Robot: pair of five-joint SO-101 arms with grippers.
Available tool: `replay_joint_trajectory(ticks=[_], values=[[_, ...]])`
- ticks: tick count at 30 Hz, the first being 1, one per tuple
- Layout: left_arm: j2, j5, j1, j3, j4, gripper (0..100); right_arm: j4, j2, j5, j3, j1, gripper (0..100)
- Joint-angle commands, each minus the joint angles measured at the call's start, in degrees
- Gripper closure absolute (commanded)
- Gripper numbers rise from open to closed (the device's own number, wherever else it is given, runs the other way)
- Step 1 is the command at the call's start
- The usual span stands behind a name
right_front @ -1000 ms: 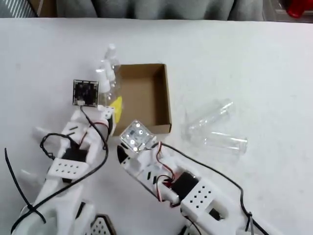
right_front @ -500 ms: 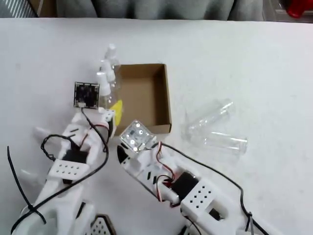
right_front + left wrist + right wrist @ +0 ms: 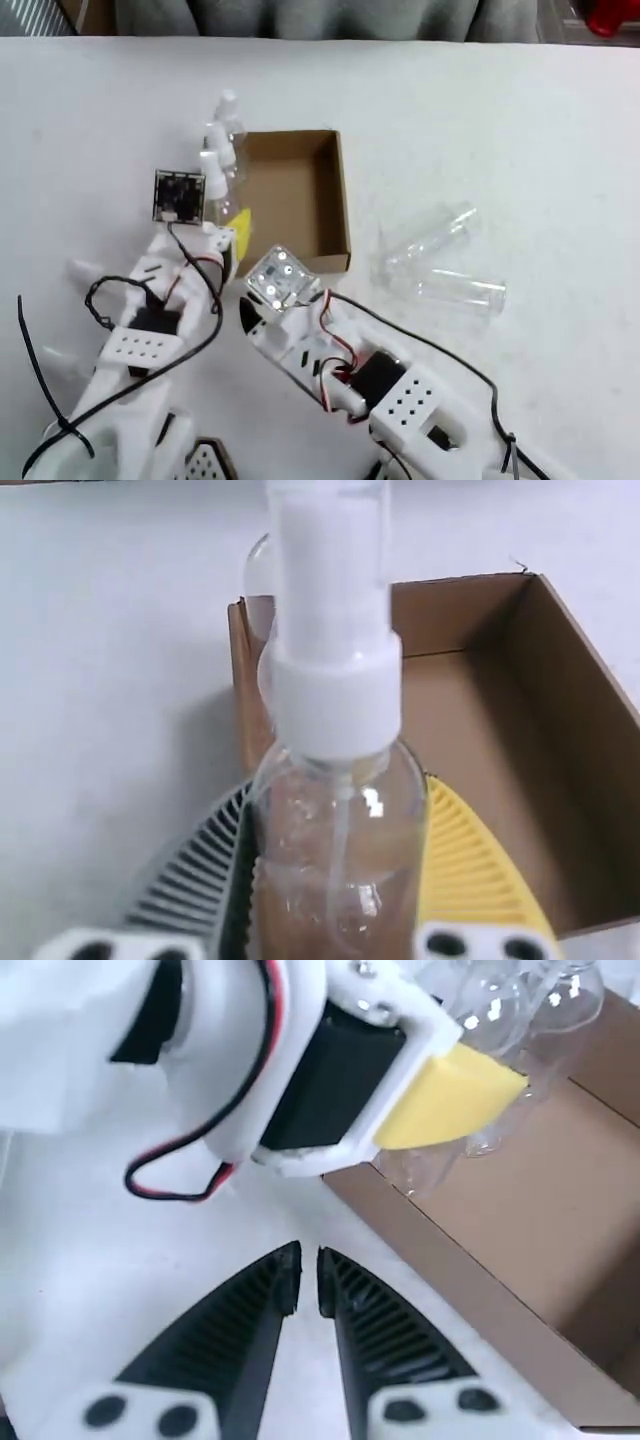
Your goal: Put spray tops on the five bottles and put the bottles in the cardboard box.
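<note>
Cardboard box (image 3: 300,205): open-topped, on the white table (image 3: 500,120), just left of the table's centre in the high view; brown floor bare where visible.
Left gripper (image 3: 338,785): at 9 o'clock of the box, along its left wall. The grey finger (image 3: 200,870) and the yellow finger (image 3: 470,870) pinch a clear bottle from either side.
Held bottle (image 3: 335,850): upright between the fingers, at the box's 9 o'clock wall. Whether it is over the wall or just outside it cannot be told.
Spray top (image 3: 330,670): white, seated on the held bottle's neck, with its tube running down inside.
Capped bottles (image 3: 225,120): two more clear bottles with white tops, upright at 10 o'clock of the box, close behind the held one. Inside or outside the wall cannot be told.
Uncapped bottles (image 3: 425,245): two clear bottles on their sides at 3 to 4 o'clock of the box, apart from it; the second (image 3: 460,292) lies just beside the first, nearer the table's front edge.
Right gripper (image 3: 307,1275): at 7 o'clock of the box, near its front left corner. The black ribbed fingers are almost pressed together with a thin slit between them, gripping nothing, above bare table.
</note>
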Motion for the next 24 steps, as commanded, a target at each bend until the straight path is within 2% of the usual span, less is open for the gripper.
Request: replay_joint_trajectory(ticks=[1,4,17,24], values=[[-0.04,-0.62,0.22,-0.26,0.26,84,-0.13,-0.13,0.00,-3.43,0.40,98.3],[-0.04,-0.62,-0.04,0.26,-0.18,79,-0.13,-0.13,0.00,-3.43,0.40,98.3],[-0.04,-0.62,-0.22,0.62,0.26,66,-0.13,-0.13,0.00,-3.43,0.40,98.3],[-0.04,-0.62,-0.22,1.14,0.26,63,-0.13,-0.22,0.00,-3.43,0.40,98.3]])
